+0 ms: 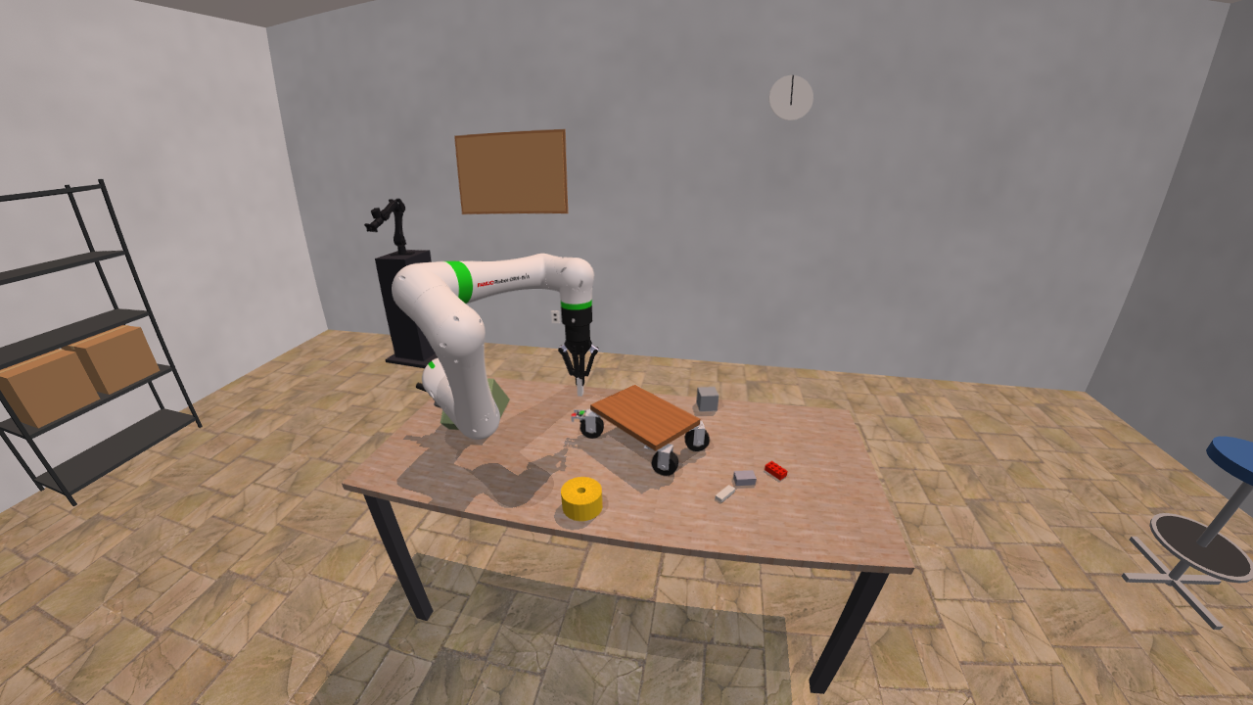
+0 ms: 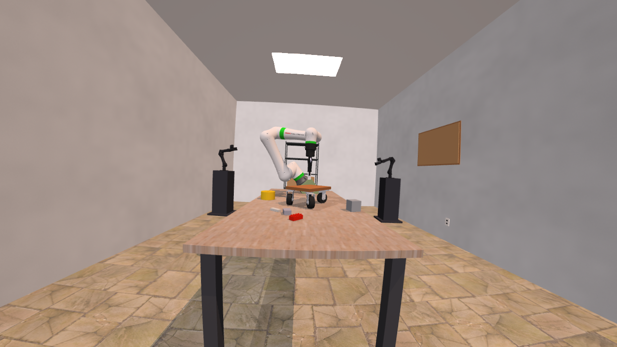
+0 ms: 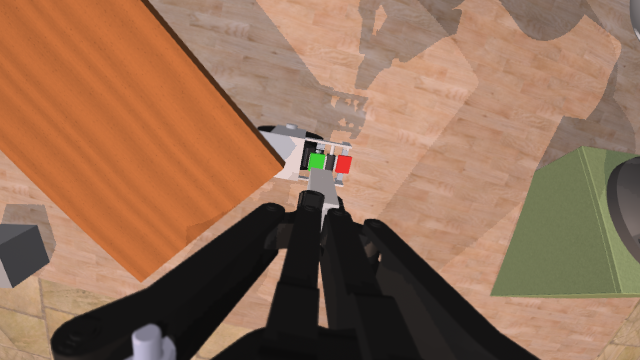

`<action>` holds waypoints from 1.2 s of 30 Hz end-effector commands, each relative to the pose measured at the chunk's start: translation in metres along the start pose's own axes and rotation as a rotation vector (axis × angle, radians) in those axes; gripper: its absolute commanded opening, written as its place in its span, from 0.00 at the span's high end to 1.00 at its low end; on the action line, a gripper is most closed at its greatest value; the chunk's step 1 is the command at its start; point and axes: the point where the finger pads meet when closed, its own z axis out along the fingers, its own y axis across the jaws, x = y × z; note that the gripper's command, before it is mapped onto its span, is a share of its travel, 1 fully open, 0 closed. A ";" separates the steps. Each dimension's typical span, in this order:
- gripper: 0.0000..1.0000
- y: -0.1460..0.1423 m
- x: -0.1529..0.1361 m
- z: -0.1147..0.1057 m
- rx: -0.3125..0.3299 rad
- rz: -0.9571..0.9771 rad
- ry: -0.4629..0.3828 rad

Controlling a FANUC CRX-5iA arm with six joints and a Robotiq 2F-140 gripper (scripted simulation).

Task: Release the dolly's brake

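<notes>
The dolly (image 1: 644, 413) (image 2: 307, 188) (image 3: 100, 125) has an orange wooden deck and black casters and stands on the table (image 1: 788, 517) (image 2: 301, 237) (image 3: 450, 125). One corner caster carries a brake pedal with a green end (image 3: 316, 161) and a red end (image 3: 343, 163); the pedal also shows small in the top view (image 1: 578, 412). My gripper (image 1: 579, 382) (image 2: 309, 169) (image 3: 317, 185) is shut and empty, pointing straight down. Its grey fingertips hover just above the green end of the pedal. I cannot tell which end is lower.
A grey cube (image 1: 708, 399) (image 2: 353, 205) (image 3: 20, 252) stands past the dolly. A yellow ring (image 1: 580, 497) (image 2: 267, 194), a red brick (image 1: 775, 470) (image 2: 295, 217) and small grey blocks (image 1: 743, 478) (image 2: 286, 211) lie on the table. The green robot base (image 3: 565, 230) is close by.
</notes>
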 end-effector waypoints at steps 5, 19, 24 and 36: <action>1.00 0.000 0.000 0.000 0.000 0.000 0.000; 1.00 0.000 0.000 0.008 0.000 0.000 0.000; 1.00 0.000 0.000 0.015 0.000 0.000 0.000; 1.00 0.000 0.000 0.035 0.000 0.000 0.000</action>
